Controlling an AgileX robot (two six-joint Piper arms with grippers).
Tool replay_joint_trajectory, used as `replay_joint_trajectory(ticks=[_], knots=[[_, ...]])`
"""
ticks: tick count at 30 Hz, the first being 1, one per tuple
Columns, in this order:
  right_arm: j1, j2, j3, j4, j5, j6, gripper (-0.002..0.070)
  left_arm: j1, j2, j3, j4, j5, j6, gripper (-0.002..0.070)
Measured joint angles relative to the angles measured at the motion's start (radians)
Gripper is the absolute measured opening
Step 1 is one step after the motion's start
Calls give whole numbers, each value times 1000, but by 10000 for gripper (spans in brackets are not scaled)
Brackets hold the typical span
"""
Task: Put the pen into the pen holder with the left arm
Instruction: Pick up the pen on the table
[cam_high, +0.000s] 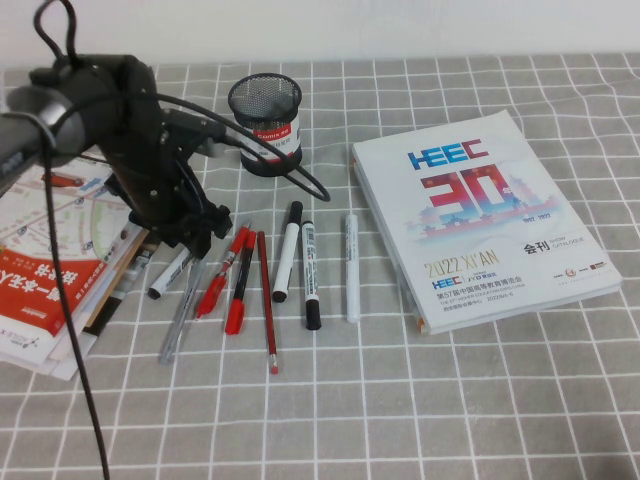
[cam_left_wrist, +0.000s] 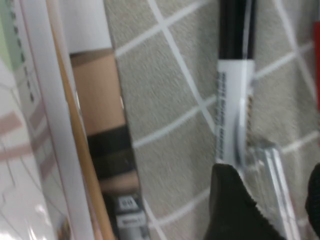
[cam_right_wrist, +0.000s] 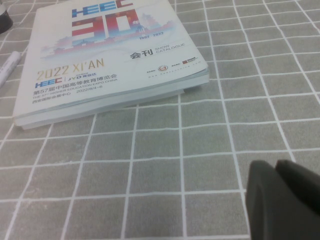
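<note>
The pen (cam_high: 310, 272), a long white marker with dark print and a black cap, lies on the checked cloth among several pens. The black mesh pen holder (cam_high: 265, 124) with its red-banded label stands upright behind them. My left gripper (cam_high: 195, 240) is low over the left end of the pen row, well left of the pen. In the left wrist view it is open (cam_left_wrist: 272, 210), its fingers either side of a clear pen (cam_left_wrist: 270, 170), next to another white black-capped pen (cam_left_wrist: 232, 100). My right gripper (cam_right_wrist: 277, 172) is shut and empty over bare cloth, out of the high view.
A shorter white marker (cam_high: 288, 250), red pens (cam_high: 237, 285), a red pencil (cam_high: 267, 300) and a slim white pen (cam_high: 351, 265) lie around the pen. A thick catalogue (cam_high: 480, 220) lies on the right. A stack of papers (cam_high: 50, 270) lies at the left edge, under the arm.
</note>
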Motion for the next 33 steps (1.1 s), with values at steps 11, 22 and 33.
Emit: replay_joint_trajectory(ticks=[11, 22, 33], knots=[[0, 0, 0, 0, 0, 0, -15, 0, 78, -46, 40, 2, 3, 277], [0, 0, 0, 0, 0, 0, -15, 0, 89, -61, 45, 40, 8, 107], [0, 0, 0, 0, 0, 0, -15, -2, -15, -22, -68, 15, 35, 107]])
